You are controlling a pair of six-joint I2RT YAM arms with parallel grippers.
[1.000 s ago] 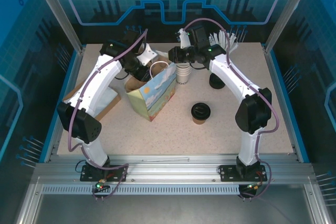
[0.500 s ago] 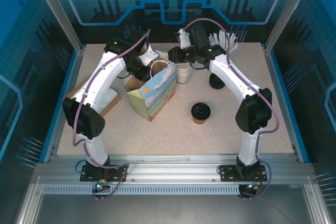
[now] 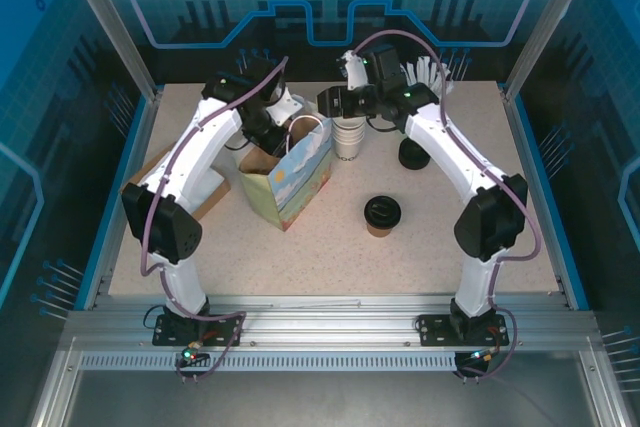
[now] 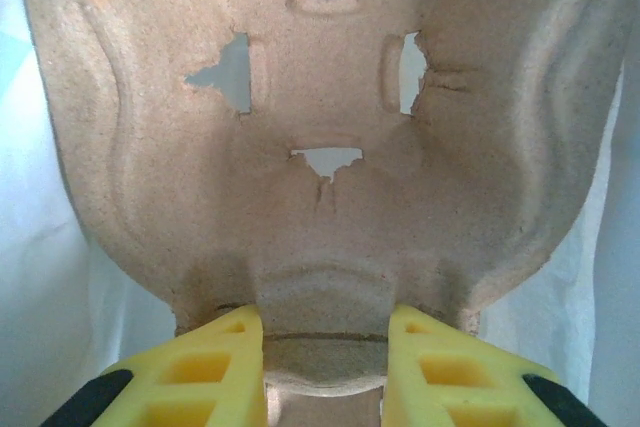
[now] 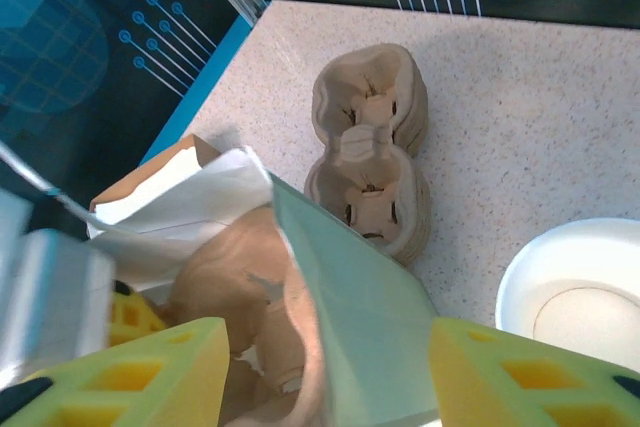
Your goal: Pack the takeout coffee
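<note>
Brown paper takeout coffee (image 3: 381, 214), black lid up, long axis vertical, standing on the tabletop (image 3: 300, 257) near the paper bag (image 3: 295, 177) on its right side. Well apart from both sets of fingers, toward the near edge from them, probably easier for the right arm. Spread wide astride the bag's rim, gripping nothing: right gripper (image 5: 325, 372). Pinched on the pulp cup carrier (image 4: 320, 97) inside the bag: left gripper (image 4: 325, 352).
</note>
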